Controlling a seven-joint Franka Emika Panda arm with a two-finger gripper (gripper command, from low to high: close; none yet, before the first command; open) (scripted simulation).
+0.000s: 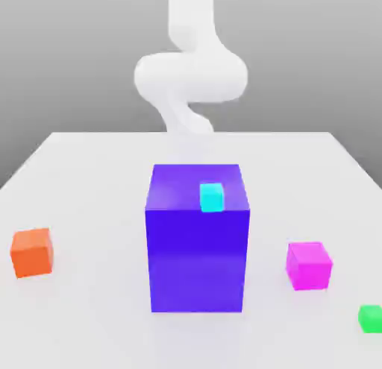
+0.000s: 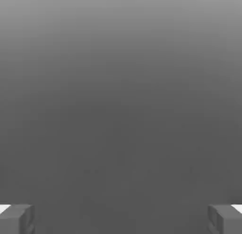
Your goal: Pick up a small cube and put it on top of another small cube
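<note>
Small cyan cube sits atop the big purple block.

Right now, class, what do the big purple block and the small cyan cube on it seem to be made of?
Purple block: looks like smooth, solid-coloured plastic with a slightly glossy finish, since a faint reflection shows on the table below it. Cyan cube: flat, uniform colour, likely matte plastic. Rendered surfaces leave both uncertain.

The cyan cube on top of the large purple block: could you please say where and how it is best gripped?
Probably from straight above, closing on two opposite vertical faces of the cyan cube. It sits upright near the front edge of the purple block, its sides free, nothing touching it.
</note>
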